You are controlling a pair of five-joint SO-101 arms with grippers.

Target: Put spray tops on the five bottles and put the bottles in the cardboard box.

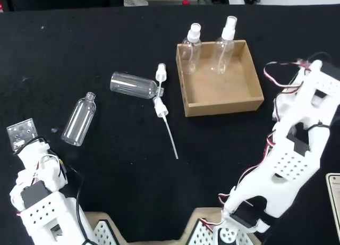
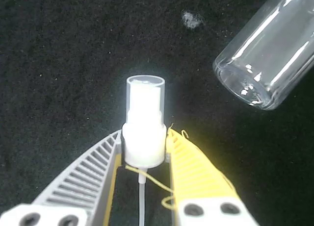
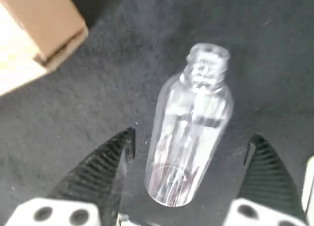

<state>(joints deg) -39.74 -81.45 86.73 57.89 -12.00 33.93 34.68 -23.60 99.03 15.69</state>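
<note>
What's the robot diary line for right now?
left end effector: shut on spray top | right end effector: open around uncapped bottle | cardboard box: two capped bottles inside

- Bench [image 1: 106, 53]: black cloth cover, a pale fleck of lint [image 2: 191, 19] on it near the left side.
- Cardboard box [image 1: 223, 104]: upright, open side up, right of centre.
- Clear bottle [image 1: 133, 85]: on its side near centre, neck towards the box.
- Spray top [image 1: 161, 73]: just beside that neck, on the far side.
- Second spray top [image 1: 161, 108]: on the near side of the neck, with its long dip tube [image 1: 172, 141] trailing towards the arms.
- Uncapped bottle [image 1: 79, 120]: on its side at left, neck pointing away from the arms.
- Camera mount: on the left arm's wrist, at the left edge.
- Third uncapped bottle [image 3: 189, 133]: lies on the cloth near a corner of the box.
</note>
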